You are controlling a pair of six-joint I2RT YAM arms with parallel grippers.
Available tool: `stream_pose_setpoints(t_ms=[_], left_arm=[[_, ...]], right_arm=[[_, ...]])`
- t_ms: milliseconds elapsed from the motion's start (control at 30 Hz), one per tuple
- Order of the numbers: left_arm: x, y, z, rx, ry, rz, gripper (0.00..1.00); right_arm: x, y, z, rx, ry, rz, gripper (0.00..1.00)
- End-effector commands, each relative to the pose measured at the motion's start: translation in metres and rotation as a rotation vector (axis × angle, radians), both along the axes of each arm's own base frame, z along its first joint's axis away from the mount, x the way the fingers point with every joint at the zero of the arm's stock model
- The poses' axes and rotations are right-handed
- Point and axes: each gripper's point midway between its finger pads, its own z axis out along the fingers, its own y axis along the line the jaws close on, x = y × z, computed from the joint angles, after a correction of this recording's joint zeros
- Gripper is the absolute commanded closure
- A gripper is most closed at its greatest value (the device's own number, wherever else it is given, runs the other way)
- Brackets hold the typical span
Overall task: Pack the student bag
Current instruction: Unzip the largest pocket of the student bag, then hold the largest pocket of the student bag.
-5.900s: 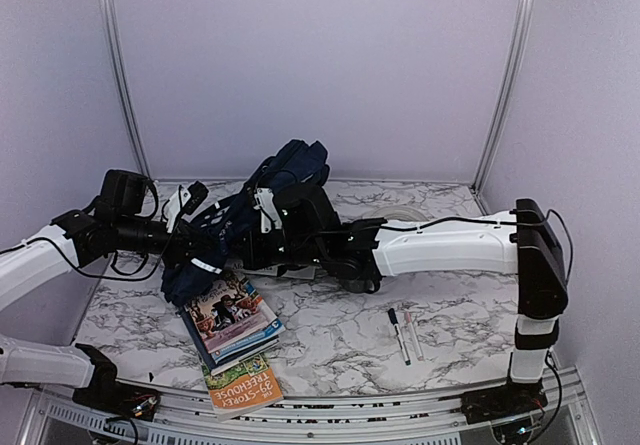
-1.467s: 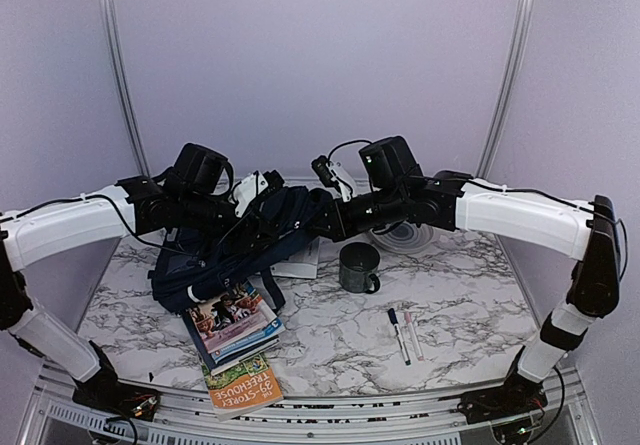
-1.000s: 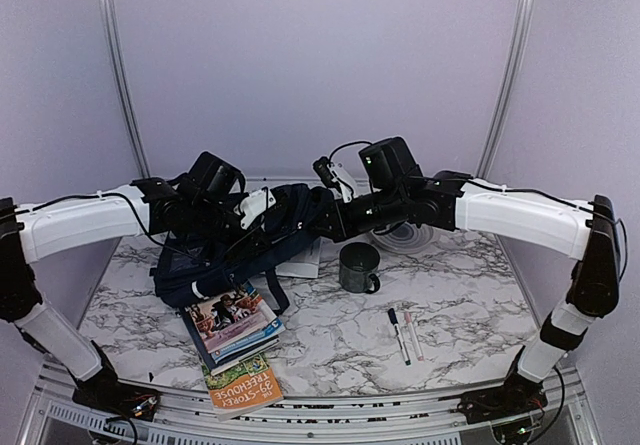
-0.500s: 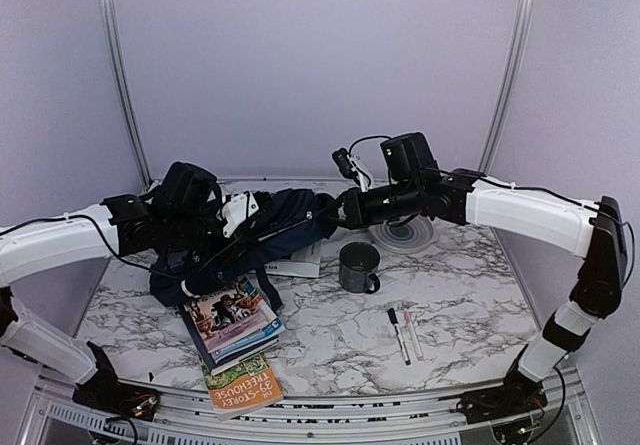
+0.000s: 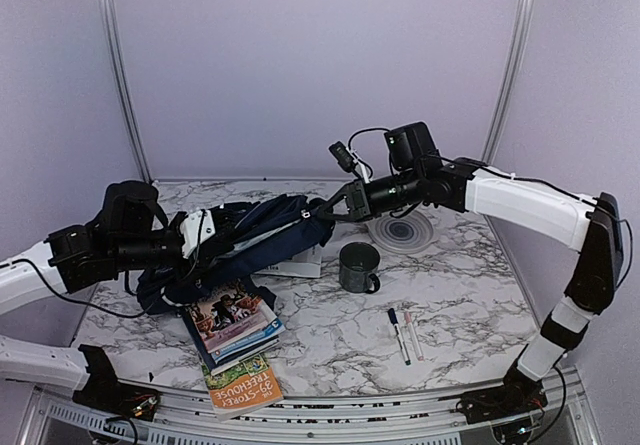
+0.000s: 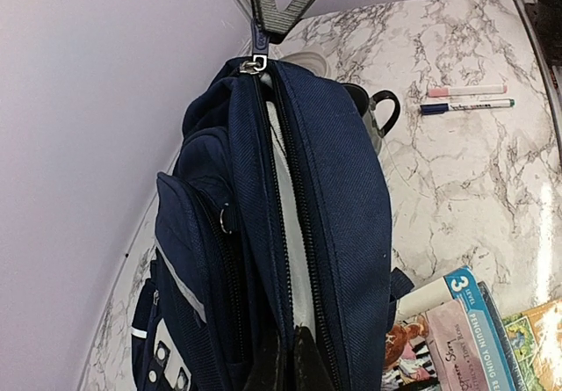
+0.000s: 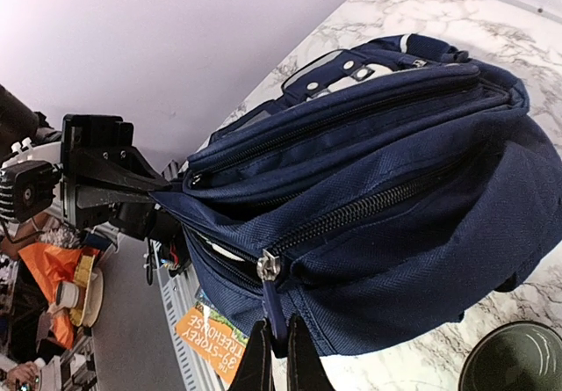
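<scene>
- One left gripper (image 5: 192,237), fingers pressed together on the left end of the student bag (image 5: 262,240), at the edge of its zip opening.
- One student bag, navy, lying on its side over the left half of the table (image 5: 470,305) and stretched between both grippers. Grey lining shows along the open zip.
- At least three books (image 5: 232,320), near left, just in front of the bag. The orange book (image 5: 245,385) lies nearest the table edge.
- One dark mug (image 5: 358,265), just right of the bag.
- One right gripper (image 5: 337,201), pinching the zip pull (image 7: 271,307) at the bag's right end.
- One round clear dish (image 5: 400,231), behind the mug.
- Two markers (image 5: 400,335), side by side, right of centre.
</scene>
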Motion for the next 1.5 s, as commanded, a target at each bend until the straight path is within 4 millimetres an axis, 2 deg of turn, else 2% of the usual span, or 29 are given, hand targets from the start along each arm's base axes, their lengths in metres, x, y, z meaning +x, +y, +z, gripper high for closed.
stream_pose_setpoints(t_ms=[0,200,333,500,533,567,600,700,867,967,1000,1033,1100,1233,1300,1467], left_arm=[[-0.036,0.039,-0.036,0.135,0.095,-0.032,1.0],[-0.032,0.055,-0.046,0.185,0.085,0.038,1.0],[-0.029,0.048,-0.043,0.169,0.099,0.032,1.0],[-0.028,0.046,-0.046,0.165,0.125,0.042,1.0],[-0.029,0.046,-0.045,0.156,0.129,0.044,0.94],[-0.029,0.045,-0.042,0.138,0.13,0.049,0.83],[-0.028,0.044,-0.039,0.122,0.127,0.053,0.73],[-0.021,0.041,-0.027,0.078,0.117,0.086,0.52],[-0.015,0.027,0.005,-0.04,0.151,0.107,0.45],[-0.031,0.008,0.017,-0.134,0.216,0.003,0.31],[-0.039,0.001,0.03,-0.171,0.229,-0.053,0.26],[-0.045,-0.004,0.034,-0.189,0.249,-0.096,0.23],[-0.042,-0.008,0.034,-0.191,0.27,-0.091,0.23],[-0.009,-0.005,0.018,-0.125,0.261,0.038,0.33],[0.009,-0.012,0.012,-0.09,0.273,0.078,0.37],[0.028,-0.029,-0.001,-0.055,0.326,0.097,0.43]], right_arm=[[0.082,-0.059,-0.011,-0.126,-0.071,-0.318,1.0],[0.055,-0.026,-0.011,-0.125,-0.074,-0.206,1.0],[0.022,0.008,-0.015,-0.116,-0.055,-0.098,1.0],[0.0,0.038,-0.003,-0.059,-0.026,-0.054,1.0],[-0.005,0.044,-0.001,-0.052,-0.023,-0.051,1.0],[-0.006,0.048,0.0,-0.044,-0.019,-0.056,1.0],[-0.017,0.058,0.002,-0.032,-0.008,-0.045,1.0],[-0.031,0.074,0.012,0.013,-0.004,-0.016,1.0],[-0.047,0.089,0.034,0.046,-0.028,0.039,1.0],[-0.049,0.09,0.036,0.044,-0.03,0.042,1.0],[-0.049,0.09,0.036,0.045,-0.031,0.038,1.0],[-0.048,0.089,0.035,0.048,-0.031,0.033,1.0],[-0.049,0.088,0.033,0.051,-0.027,0.032,1.0],[-0.052,0.089,0.032,0.054,-0.023,0.046,1.0],[-0.052,0.089,0.032,0.053,-0.026,0.052,1.0],[-0.053,0.087,0.032,0.057,-0.033,0.05,1.0]])
